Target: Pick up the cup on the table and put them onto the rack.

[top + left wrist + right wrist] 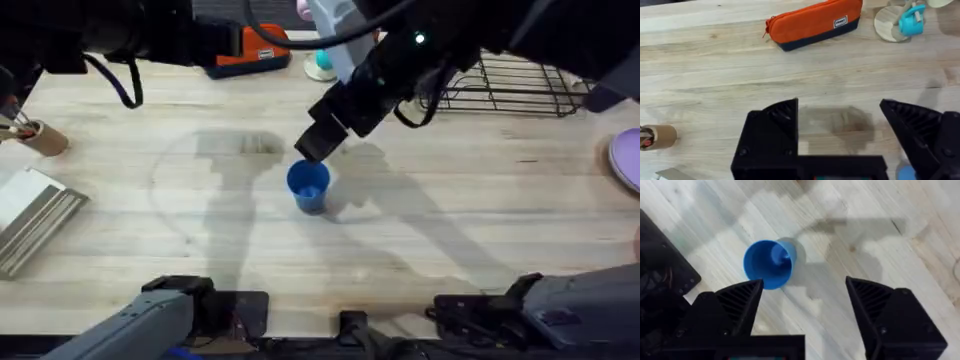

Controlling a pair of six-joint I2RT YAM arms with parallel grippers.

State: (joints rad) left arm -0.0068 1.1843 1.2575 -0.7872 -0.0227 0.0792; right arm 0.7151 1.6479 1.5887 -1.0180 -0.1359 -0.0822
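Observation:
A blue cup (308, 186) stands upright, mouth up, on the pale wooden table (470, 220) near its middle. My right gripper (314, 150) hangs just behind and above it, reaching in from the far right. In the right wrist view the cup (767, 264) sits just ahead of one finger (742, 297), and that gripper (805, 295) is open and empty. The black wire rack (510, 85) stands at the far right. My left gripper (840, 125) is open and empty, high over bare table, with the cup's rim (905, 172) at that view's edge.
An orange pouch (255, 50) and a small mug tree with a teal mug (322, 62) lie at the back. A cardboard roll (40, 138) and a metal piece (30, 215) are at the left. A purple plate (628, 158) is at the right edge.

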